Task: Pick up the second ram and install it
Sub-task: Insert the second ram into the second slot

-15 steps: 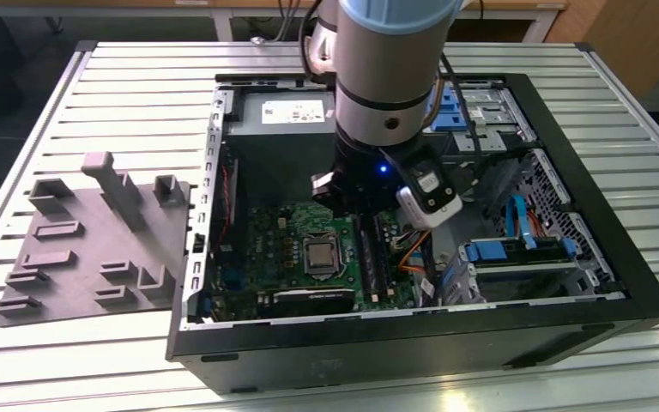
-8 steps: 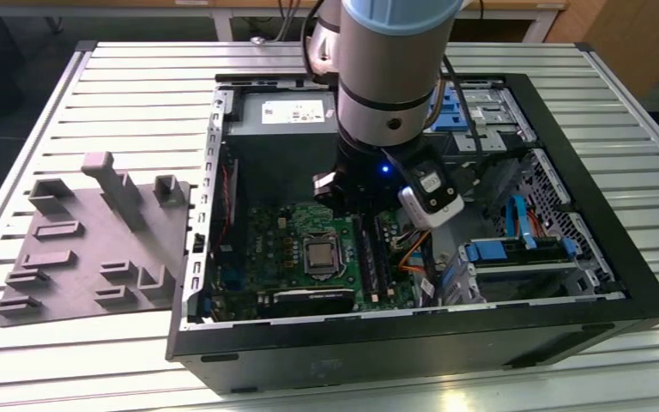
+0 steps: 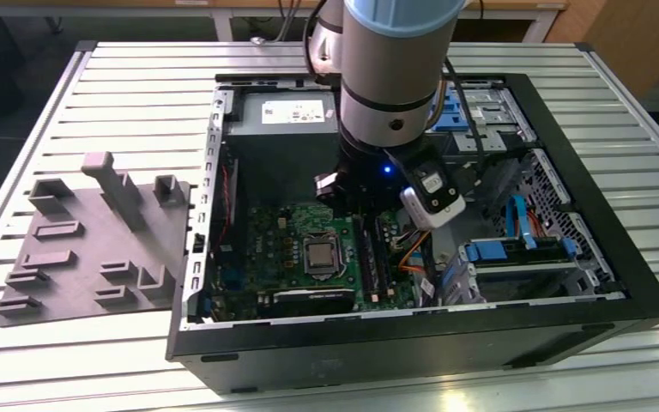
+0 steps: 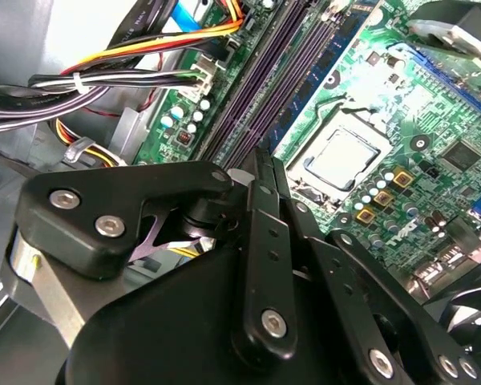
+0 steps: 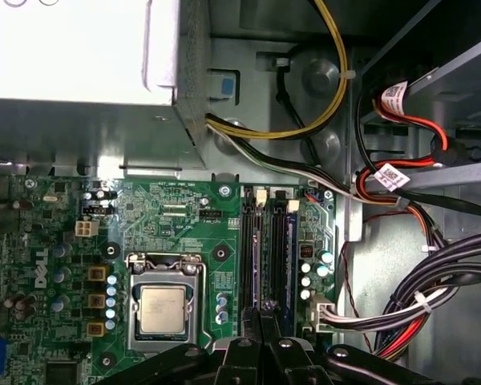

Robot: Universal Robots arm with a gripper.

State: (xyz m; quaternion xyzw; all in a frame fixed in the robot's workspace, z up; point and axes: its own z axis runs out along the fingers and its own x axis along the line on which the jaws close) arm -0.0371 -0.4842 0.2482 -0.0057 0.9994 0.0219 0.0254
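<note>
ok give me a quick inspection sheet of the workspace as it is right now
surface: silver slatted metal table, carrying an open black computer case
job's things: long black memory slot strips on the green motherboard, beside the square silver processor; the second ram cannot be told apart from them
clutter: grey moulded holder tray with upright pegs, on the table at the exterior view's left of the case
grippers: black pincer down inside the case, over the slot strips
cables: yellow, red, black and white wire bundles along the case wall, apart from the slot strips
surroundings: wooden furniture behind the table
</note>
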